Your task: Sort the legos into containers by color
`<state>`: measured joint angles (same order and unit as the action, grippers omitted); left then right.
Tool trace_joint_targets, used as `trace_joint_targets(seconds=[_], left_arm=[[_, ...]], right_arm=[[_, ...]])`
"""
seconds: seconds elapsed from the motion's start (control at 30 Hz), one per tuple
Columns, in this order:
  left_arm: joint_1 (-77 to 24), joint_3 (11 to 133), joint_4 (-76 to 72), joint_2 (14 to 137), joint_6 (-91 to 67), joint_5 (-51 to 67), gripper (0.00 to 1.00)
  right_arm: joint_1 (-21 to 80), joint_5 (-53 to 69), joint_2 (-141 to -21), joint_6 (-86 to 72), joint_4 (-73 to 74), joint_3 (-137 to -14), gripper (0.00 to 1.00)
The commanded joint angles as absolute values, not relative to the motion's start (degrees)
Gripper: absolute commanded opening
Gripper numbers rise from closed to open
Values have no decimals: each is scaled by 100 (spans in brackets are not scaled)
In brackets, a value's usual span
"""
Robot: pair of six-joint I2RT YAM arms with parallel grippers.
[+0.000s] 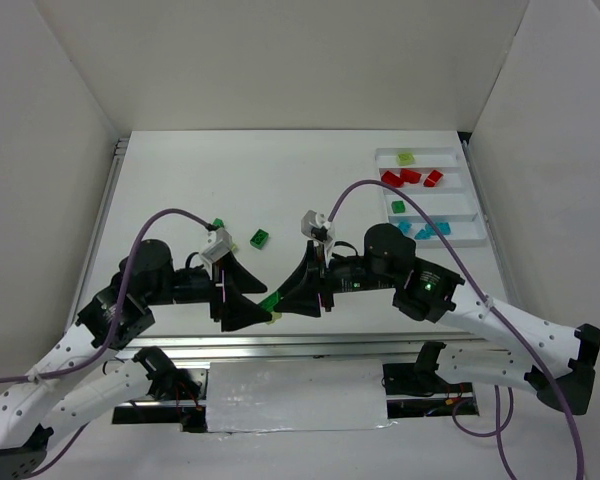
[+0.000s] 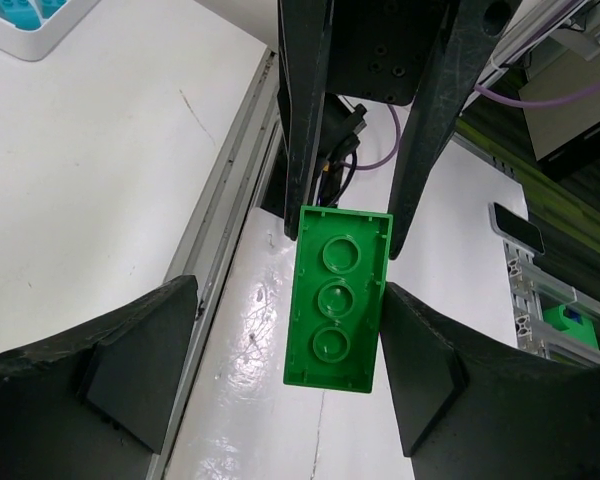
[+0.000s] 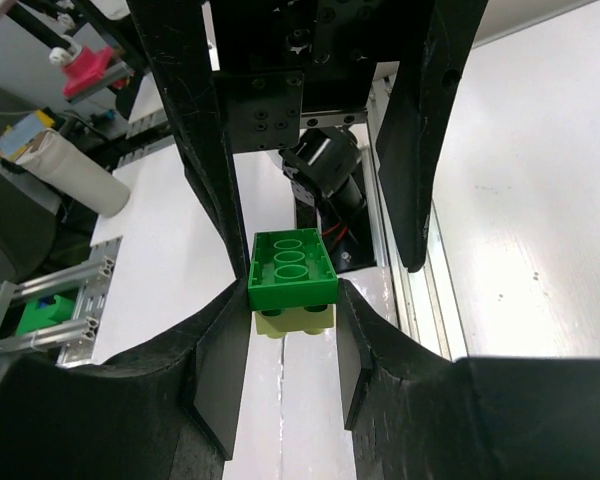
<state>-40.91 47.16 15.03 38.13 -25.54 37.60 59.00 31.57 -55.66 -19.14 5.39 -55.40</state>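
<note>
A dark green lego (image 3: 292, 268) is stacked on a pale yellow-green lego (image 3: 295, 320). My right gripper (image 3: 293, 300) is shut on this stack, at the table's front edge (image 1: 272, 301). My left gripper (image 2: 290, 300) faces it with jaws wide open around the green lego (image 2: 337, 298); its right finger (image 2: 420, 370) is close to the lego and its left finger (image 2: 140, 370) stands well away. The white tray (image 1: 427, 197) at the far right holds a pale yellow-green lego (image 1: 405, 158), red legos (image 1: 410, 178), a green lego (image 1: 398, 207) and cyan legos (image 1: 420, 230) in separate compartments.
Two loose green legos lie mid-table, one (image 1: 259, 238) in the open and one (image 1: 218, 224) beside the left arm's cable. White walls stand left, right and behind. The aluminium rail (image 1: 280, 345) runs along the front edge. The tray corner (image 2: 20, 25) shows in the left wrist view.
</note>
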Motion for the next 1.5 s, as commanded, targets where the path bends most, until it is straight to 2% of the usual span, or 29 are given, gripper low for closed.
trace_joint_targets(seconds=[0.0, 0.13, 0.2, 0.23, 0.27, 0.43, 0.47, 0.57, 0.6, 0.63, 0.67, 0.7, 0.97, 1.13, 1.3, 1.47], left_arm=[[-4052, 4746, 1362, 3850, -2426, 3832, 84], [-4052, 4746, 1327, 3885, -2426, 3911, 78], [-4052, 4737, 1283, 3902, -2443, 3955, 68], [-4052, 4729, 1266, 3911, -2443, 3981, 58], [-4052, 4737, 1257, 3911, -2452, 3999, 52], [-4052, 4755, 1266, 3964, -2435, 4060, 27], [-4052, 4755, 1257, 3973, -2426, 4113, 18], [-4052, 4755, 1231, 3999, -2417, 4183, 8], [-4052, 4755, 1230, 4008, -2417, 4192, 3], [-4052, 4755, 1213, 4008, -2417, 4184, 0], [-4052, 4755, 1195, 3990, -2443, 4088, 0], [-4052, 4746, 1187, 3947, -2478, 4035, 0], [-4052, 4658, 809, 3665, -2768, 3928, 0], [-4052, 4597, 537, 3604, -2961, 4078, 0], [-4052, 4526, 238, 3595, -3085, 4236, 0], [-4052, 4500, 62, 3682, -3173, 4403, 0]], right_arm=[[5950, 3041, -5599, -1635, 905, -5862, 0], [5941, 3015, -5642, -1574, 1019, -5880, 0], [5941, 2980, -5660, -1573, 1028, -5880, 0], [5950, 2936, -5660, -1565, 1063, -5880, 0], [5941, 2936, -5651, -1564, 1055, -5880, 0], [5941, 2769, -5616, -1529, 1151, -5924, 0], [5941, 2760, -5608, -1538, 1151, -5915, 0], [5941, 2768, -5599, -1573, 1116, -5915, 0], [5950, 2795, -5590, -1582, 1047, -5880, 4], [5941, 2830, -5572, -1626, 976, -5845, 20], [5950, 2830, -5503, -1722, 889, -5793, 55], [5941, 2795, -5467, -1784, 670, -5644, 99], [5757, 3550, -5291, -2153, 18, -5221, 100], [5757, 3595, -5405, -2223, -202, -5168, 88], [5757, 3682, -5405, -2417, -729, -4966, 84], [5757, 3718, -5528, -2601, -1019, -4966, 72]])
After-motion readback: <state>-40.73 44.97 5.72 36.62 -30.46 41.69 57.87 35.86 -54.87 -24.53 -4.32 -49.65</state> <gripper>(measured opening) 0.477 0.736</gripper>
